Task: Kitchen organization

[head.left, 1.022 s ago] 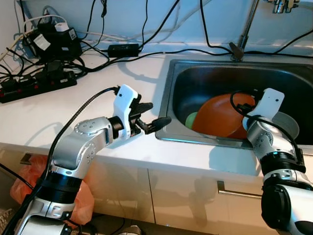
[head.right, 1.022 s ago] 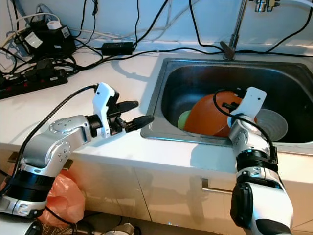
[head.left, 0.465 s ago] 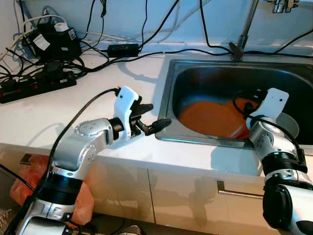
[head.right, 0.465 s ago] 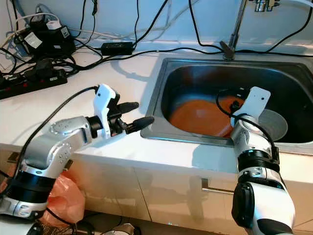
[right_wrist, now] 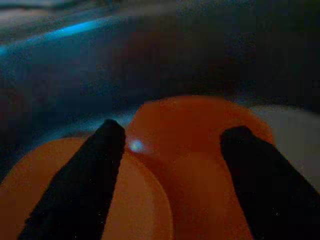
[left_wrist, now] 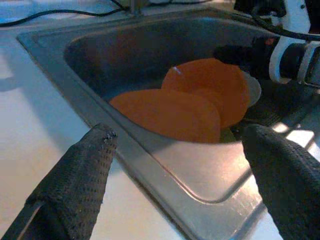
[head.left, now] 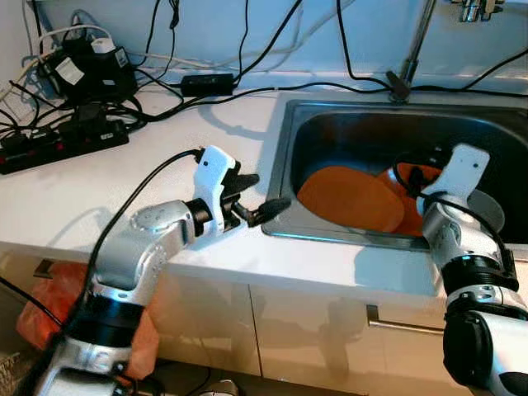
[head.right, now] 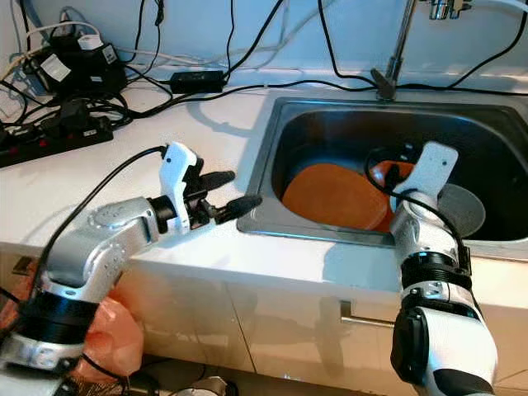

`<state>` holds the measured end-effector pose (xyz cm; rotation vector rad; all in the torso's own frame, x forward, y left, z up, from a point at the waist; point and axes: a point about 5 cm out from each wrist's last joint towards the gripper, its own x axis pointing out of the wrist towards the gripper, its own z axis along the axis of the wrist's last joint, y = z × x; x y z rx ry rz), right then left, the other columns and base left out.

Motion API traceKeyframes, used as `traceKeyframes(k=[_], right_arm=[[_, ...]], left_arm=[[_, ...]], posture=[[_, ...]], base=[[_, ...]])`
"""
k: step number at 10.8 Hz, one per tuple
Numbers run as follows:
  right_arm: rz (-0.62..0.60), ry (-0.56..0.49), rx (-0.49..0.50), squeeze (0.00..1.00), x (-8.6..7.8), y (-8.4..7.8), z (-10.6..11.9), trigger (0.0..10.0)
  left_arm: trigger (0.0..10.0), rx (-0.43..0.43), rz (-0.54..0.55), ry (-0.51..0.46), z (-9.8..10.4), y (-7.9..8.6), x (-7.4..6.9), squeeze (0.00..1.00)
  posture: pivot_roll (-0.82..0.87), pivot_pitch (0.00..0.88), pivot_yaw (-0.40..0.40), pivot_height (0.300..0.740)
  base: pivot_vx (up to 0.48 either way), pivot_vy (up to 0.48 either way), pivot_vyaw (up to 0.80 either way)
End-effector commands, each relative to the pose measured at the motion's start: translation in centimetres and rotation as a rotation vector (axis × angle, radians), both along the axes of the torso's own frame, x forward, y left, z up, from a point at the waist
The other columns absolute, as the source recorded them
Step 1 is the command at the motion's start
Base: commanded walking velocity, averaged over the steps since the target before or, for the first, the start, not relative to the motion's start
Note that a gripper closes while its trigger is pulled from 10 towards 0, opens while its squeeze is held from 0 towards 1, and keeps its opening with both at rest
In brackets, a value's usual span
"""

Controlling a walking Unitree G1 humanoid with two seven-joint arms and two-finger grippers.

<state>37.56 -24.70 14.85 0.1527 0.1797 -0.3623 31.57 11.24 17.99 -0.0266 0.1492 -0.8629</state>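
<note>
White kitchen surface (head.left: 124,177) runs along a pale wall, with a steel sink (head.left: 285,157) sunk into it on the right and a tangle of black cables and a power strip (head.left: 62,142) at the back left. Part of the tap (head.left: 474,8) is cut off by the upper edge of the head views.

Inside the sink lie two orange dishes. One orange plate (head.left: 351,198) lies flat near the front wall, and its rim overlaps a second orange bowl (left_wrist: 220,85) behind it. A grey-white dish (head.right: 462,206) sits to the right, largely hidden by the right arm. A sliver of something green (left_wrist: 226,134) peeks out under the plate, too small to identify.

Left gripper (head.left: 257,198) hovers over the surface just beside the sink's left rim, jaws spread apart and holding nothing. Right gripper (right_wrist: 172,170) reaches into the sink over the orange dishes; its wrist view is dark, yet the jaws stand parted, with the bowl seen between them and nothing clamped. In the head views its black fingertips show to the left of its white wrist housing (head.left: 462,169).
</note>
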Motion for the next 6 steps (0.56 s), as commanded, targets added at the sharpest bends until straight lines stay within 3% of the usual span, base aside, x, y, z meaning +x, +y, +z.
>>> traceKeyframes(k=[1, 2, 3, 4, 6], right_arm=[[0.017, -0.043, -0.033, 1.0, 0.2, 0.3, 0.9, 10.0], [0.058, -0.082, -0.036, 0.56, 0.2, 1.0, 1.3, 10.0], [0.072, -0.096, -0.039, 0.53, 0.1, 1.2, 1.4, 10.0], [0.135, -0.148, -0.063, 0.0, 0.0, 2.3, 2.0, 10.0], [0.263, -0.251, -0.098, 0.0, -0.6, 5.0, 3.5, 10.0]], left_arm=[[10.0, -0.007, 0.044, -0.031, 0.5, 0.5, 0.1, 0.0], [10.0, -0.042, 0.11, -0.052, 0.8, 0.9, 0.5, 0.0], [10.0, -0.05, 0.136, -0.061, 1.0, 1.1, 0.6, 0.0], [10.0, -0.084, 0.219, -0.084, 1.1, 1.5, 0.8, 0.0], [10.0, -0.101, 0.344, -0.217, 1.7, 1.7, 0.1, 0.0]], posture=[[0.2, 0.016, 0.077, 0.74], [0.2, 0.017, 0.076, 0.74], [0.19, 0.016, 0.076, 0.74], [0.19, 0.018, 0.076, 0.74], [0.19, 0.019, 0.076, 0.74]], base=[[0.0, 0.0, 0.0], [0.0, 0.0, 0.0], [0.0, 0.0, 0.0], [0.0, 0.0, 0.0], [0.0, 0.0, 0.0]])
